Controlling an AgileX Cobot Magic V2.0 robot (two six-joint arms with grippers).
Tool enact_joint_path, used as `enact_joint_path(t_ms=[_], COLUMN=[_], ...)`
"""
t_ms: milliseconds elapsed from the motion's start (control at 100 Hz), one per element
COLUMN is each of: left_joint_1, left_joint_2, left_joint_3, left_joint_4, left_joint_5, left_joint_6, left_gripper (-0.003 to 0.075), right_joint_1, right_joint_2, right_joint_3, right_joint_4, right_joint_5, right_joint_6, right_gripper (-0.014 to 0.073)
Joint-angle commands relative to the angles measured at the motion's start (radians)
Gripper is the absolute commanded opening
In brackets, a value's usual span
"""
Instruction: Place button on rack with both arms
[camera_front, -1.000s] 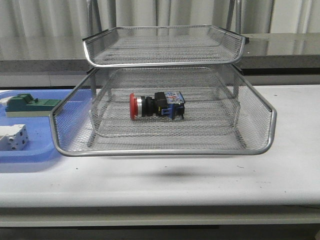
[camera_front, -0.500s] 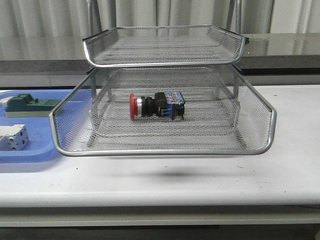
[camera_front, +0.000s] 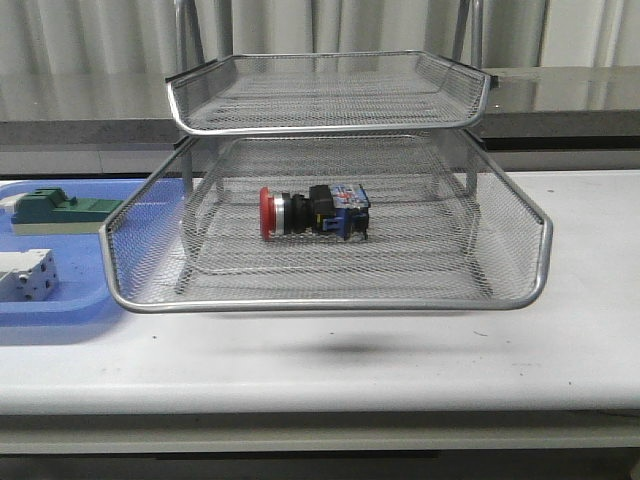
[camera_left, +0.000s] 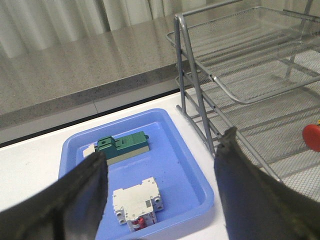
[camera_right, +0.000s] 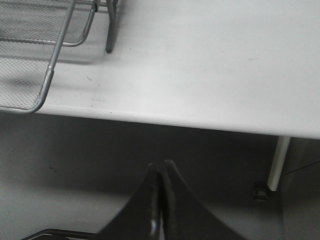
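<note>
The button (camera_front: 312, 212), red cap to the left and blue block to the right, lies on its side in the lower tier of the silver wire rack (camera_front: 325, 297). Its red cap also shows at the edge of the left wrist view (camera_left: 312, 137), behind the rack's frame (camera_left: 192, 85). My left gripper (camera_left: 162, 165) is open and empty, held above the blue tray (camera_left: 185, 165). My right gripper (camera_right: 161, 167) is shut and empty, out past the table's front edge with the floor behind it. Neither arm shows in the front view.
The blue tray (camera_front: 60, 300) at the left holds a green block (camera_front: 60, 210) (camera_left: 122, 145) and a white boxy part (camera_front: 25, 275) (camera_left: 137, 202). The rack's corner (camera_right: 42, 80) and the white table edge (camera_right: 200, 117) show in the right wrist view. A table leg (camera_right: 277, 162) stands below.
</note>
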Motion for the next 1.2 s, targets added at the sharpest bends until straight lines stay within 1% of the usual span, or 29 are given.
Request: enact_joint_path(t_ms=[0, 150, 350, 790, 860, 930, 1120, 1190], left_joint_1=[0.004, 0.004, 0.004, 0.004, 0.004, 0.004, 0.004, 0.004], left_joint_2=[-0.054, -0.128, -0.136, -0.136, -0.136, -0.136, -0.136, -0.136], left_joint_3=[0.014, 0.088, 0.132, 0.132, 0.132, 0.132, 0.132, 0.132], left_joint_4=[-0.05, -0.09, -0.093, -0.094, -0.094, -0.094, -0.094, -0.094], left_joint_5=[-0.104, -0.165, -0.264, -0.269, -0.269, -0.269, -0.269, -0.269], left_joint_6=[-0.011, -0.011, -0.011, -0.011, -0.011, -0.011, -0.011, -0.011], left_gripper=[0.0439, 0.0439, 0.0439, 0.043, 0.0382, 0.0308, 0.0058, -0.0022], right_joint_1=[0.001, 0.001, 0.001, 0.001, 0.001, 0.001, 0.001, 0.001], right_joint_2=[0.007, 0.007, 0.007, 0.007, 0.007, 0.007, 0.007, 0.007], right_joint_3=[-0.033, -0.033, -0.033, -0.033, -0.033, -0.033, -0.033, -0.033], right_joint_4=[-0.009, -0.009, -0.009, -0.009, -0.009, -0.009, -0.009, -0.009], right_joint_5=[-0.054, -0.054, -0.054, -0.054, -0.054, -0.054, -0.054, -0.054], right_joint_6=[-0.001, -0.001, -0.001, -0.001, -0.001, -0.001, -0.001, -0.001], right_gripper=[-0.0068, -0.0068, -0.0068, -0.0068, -0.0068, -0.0068, -0.0068, -0.0068])
